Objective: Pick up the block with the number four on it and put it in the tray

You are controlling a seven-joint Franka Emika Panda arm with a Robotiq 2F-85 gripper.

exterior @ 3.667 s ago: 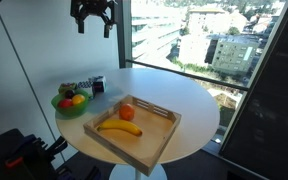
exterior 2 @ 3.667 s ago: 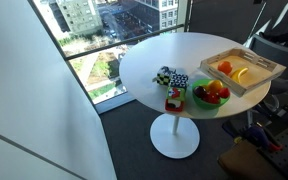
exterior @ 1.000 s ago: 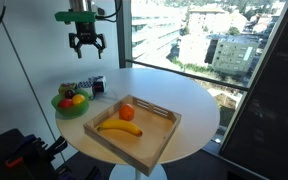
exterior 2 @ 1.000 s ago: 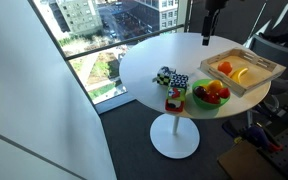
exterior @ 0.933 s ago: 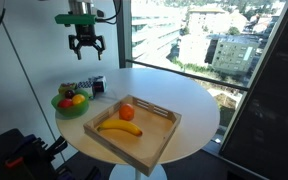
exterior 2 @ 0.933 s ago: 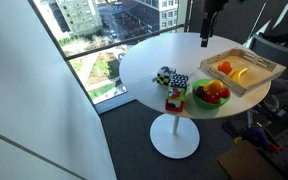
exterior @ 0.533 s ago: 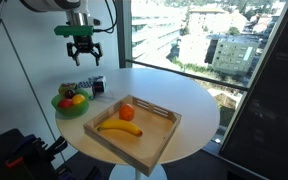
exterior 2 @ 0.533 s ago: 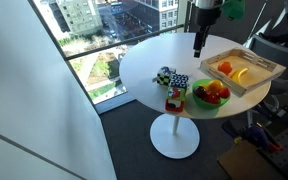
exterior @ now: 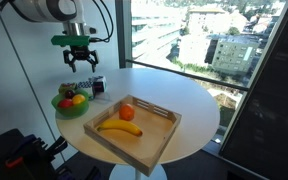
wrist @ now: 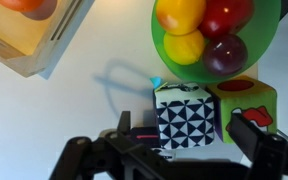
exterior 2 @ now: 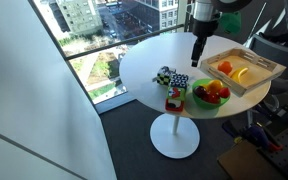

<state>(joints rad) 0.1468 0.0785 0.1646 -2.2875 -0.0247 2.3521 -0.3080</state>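
Seen from the wrist, the tool [wrist: 182, 152] hangs with its jaws spread wide and nothing in its grip. A dark finger [wrist: 269, 145] stands off to each side of the block [wrist: 188, 120], a black cube with white triangle-patterned panels on the white tabletop [wrist: 64, 110]. No numeral can be read on it at this sharpness. A coloured block [wrist: 249, 100] in green, yellow and red is pressed against its side. Just beyond both sits the green bowl [wrist: 269, 42], heaped with yellow and red fruit [wrist: 184, 45]. Only a corner of the light-wood tray [wrist: 29, 55] edges into this view.

Both exterior views show what the wrist camera cannot: the tool is poised above the cluster of blocks, apart from them. They also show the block standing outside the tray, with open tabletop between the two. In an exterior view, a banana [exterior: 119, 127] and an orange [exterior: 127, 112] lie in the tray. In an exterior view, a second patterned cube [exterior 2: 164, 75] stands just beside the block, on the side away from the bowl. Behind the tabletop, a tall window [exterior: 214, 45] looks down on city buildings.
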